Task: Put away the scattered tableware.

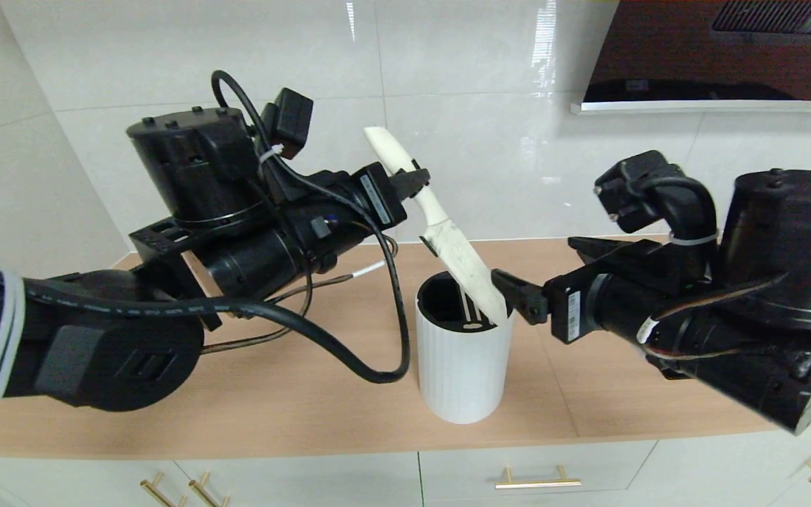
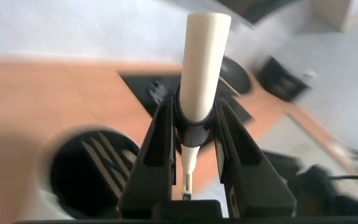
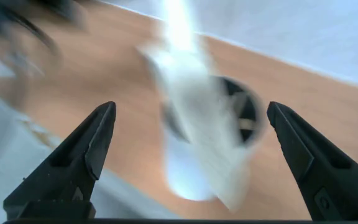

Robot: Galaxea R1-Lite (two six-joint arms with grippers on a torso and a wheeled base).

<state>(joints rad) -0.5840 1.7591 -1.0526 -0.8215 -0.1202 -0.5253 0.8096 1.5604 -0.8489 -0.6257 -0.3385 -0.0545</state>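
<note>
A white knife (image 1: 441, 229) with a cream handle (image 2: 205, 59) hangs tilted, its blade tip still outside the white ribbed holder (image 1: 460, 366) on the wooden counter. My left gripper (image 1: 412, 184) is shut on the knife's handle above the holder. Several light utensils (image 2: 110, 158) stand inside the holder's dark interior. My right gripper (image 1: 529, 282) is open beside the holder's rim at the right, holding nothing; its wide-spread fingers (image 3: 86, 155) frame the blurred knife blade (image 3: 197, 124) and holder (image 3: 222, 149).
The wooden counter (image 1: 272, 394) runs along a white tiled wall. White drawers with brass handles (image 1: 538, 482) sit below its front edge. A dark range hood (image 1: 722, 53) hangs at the upper right. A black cable (image 1: 349, 352) loops from the left arm over the counter.
</note>
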